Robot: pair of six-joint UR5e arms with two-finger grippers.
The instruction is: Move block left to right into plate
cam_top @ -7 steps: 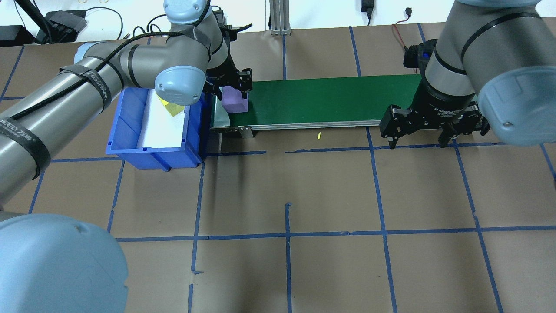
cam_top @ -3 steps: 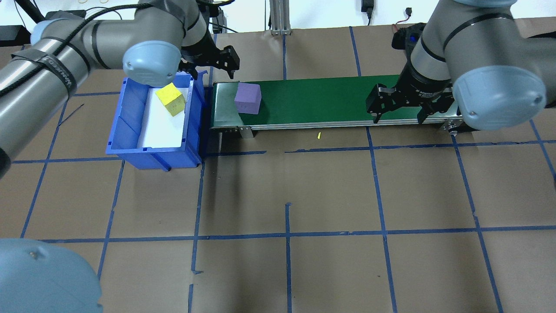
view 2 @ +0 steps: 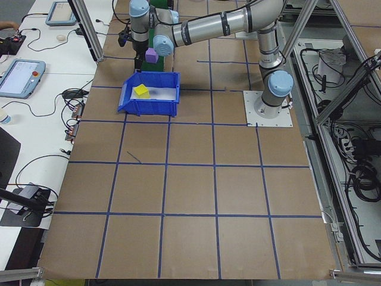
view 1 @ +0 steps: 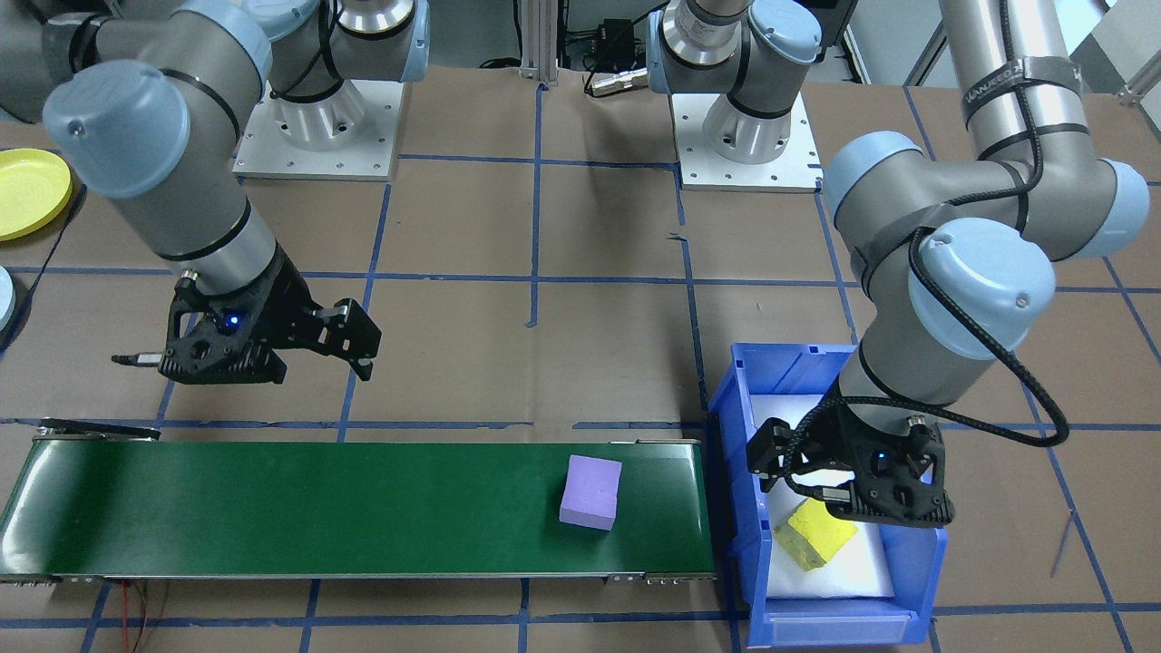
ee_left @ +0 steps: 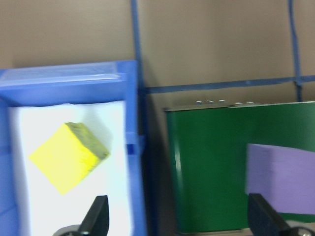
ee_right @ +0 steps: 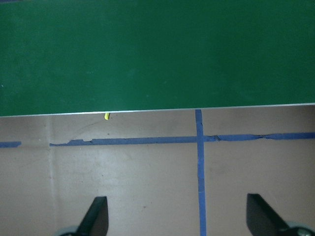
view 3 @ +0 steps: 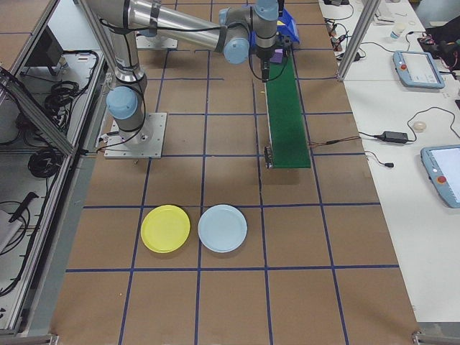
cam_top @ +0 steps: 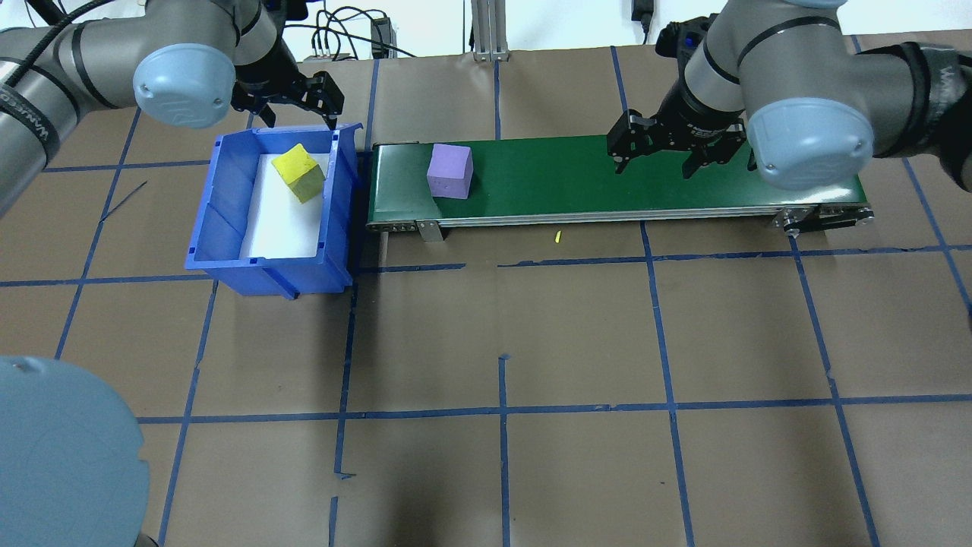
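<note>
So the purple block (cam_top: 450,172) is sitting on the green conveyor belt (cam_top: 577,175) near its bin-side end, loose, nothing touching it; the right claw (cam_top: 659,152) hangs over the belt further down, toward the other end, jaws spread and empty, well apart from the block; if the belt is what carries the block over (my guess from the setup), the smart move is to wait over the centre line of the belt, keep the jaws wide and square to the block's flat sides, then drop and close only once it's between the fingers, since a foam-looking cube could skew if pinched on a corner; the left claw (cam_top: 292,95) is open too and holding nothing, hovering at the far edge of the blue bin (cam_top: 228,220), where a yellow block (cam_top: 298,172) lies on a white liner; view stuff: the overhead shot never shows the plates, but the right side camera has a yellow plate (view 3: 165,228) and a light blue plate (view 3: 222,228) side by side on the bench, well away from the belt's end; the right wrist camera sees only bare belt and taped bench, no block yet.
</note>
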